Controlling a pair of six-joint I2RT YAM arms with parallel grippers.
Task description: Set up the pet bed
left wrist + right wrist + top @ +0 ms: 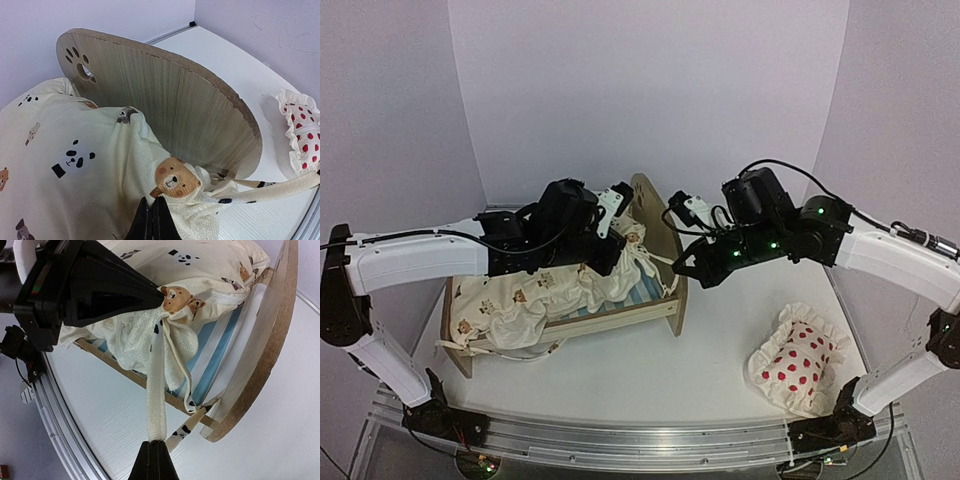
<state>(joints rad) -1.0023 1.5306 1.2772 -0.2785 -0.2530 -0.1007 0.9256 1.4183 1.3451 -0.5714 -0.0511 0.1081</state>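
Observation:
The pet bed of light plywood stands mid-table, its paw-print end board upright and its blue-and-white striped base partly showing. A cream animal-print cushion lies rumpled in the frame. My left gripper is shut on the cushion's corner beside a bear print, near the bed's right end. My right gripper is shut on a cream tie strap that runs taut from that corner, over the side rail. In the top view, the right gripper hangs just right of the bed.
A white pillow with red dots lies on the table at the front right, also visible at the right edge of the left wrist view as the pillow. A metal rail runs along the near edge. White walls enclose the back and sides.

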